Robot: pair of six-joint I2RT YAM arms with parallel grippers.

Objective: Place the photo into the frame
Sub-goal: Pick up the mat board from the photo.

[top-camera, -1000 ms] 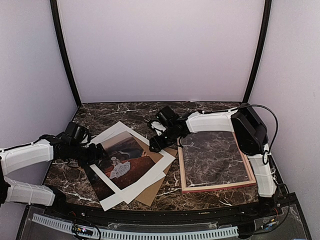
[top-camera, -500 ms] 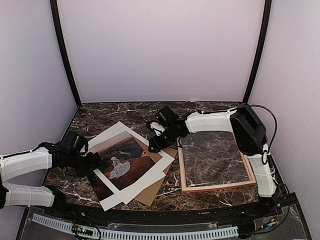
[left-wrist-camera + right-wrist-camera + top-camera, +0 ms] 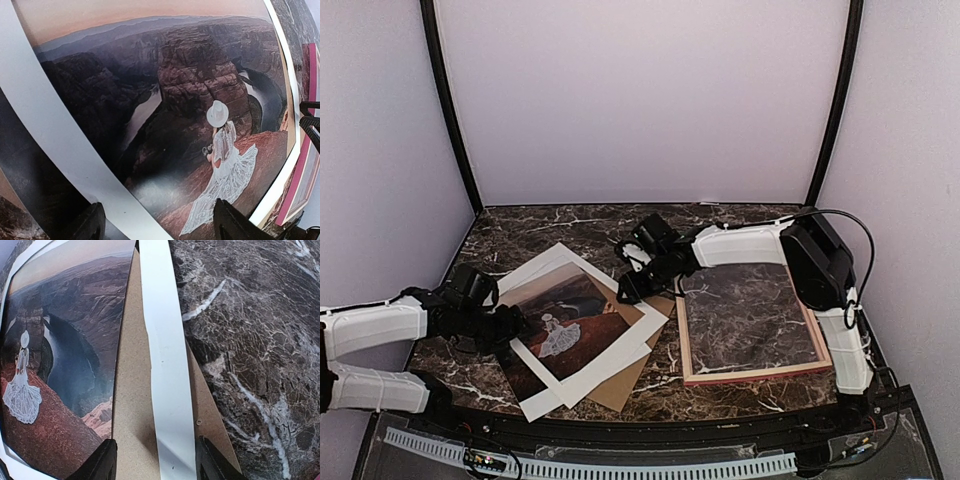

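My left claw (image 3: 517,325) is hovering wide open over the photo's (image 3: 570,315) left edge, gripping nothing. My right claw (image 3: 623,291) is hanging open, empty, beside its far-right edge. The frame (image 3: 750,374) is lying right of it on the bench (image 3: 550,225).

We're looking into a robot test booth here, a lab cell and nobody's home. Plain pale panels (image 3: 640,100) close it in at the back and on both sides, with black poles (image 3: 450,110) running up the corners. Two white robot arms sit mounted at the near edge, the left arm (image 3: 370,325) and the right arm (image 3: 745,243), and a black cable (image 3: 871,245) loops off the right one. Along the front runs a slotted white cable channel (image 3: 620,468). The table (image 3: 570,218) wears a dark marble pattern, with white and brown boards lying on it.
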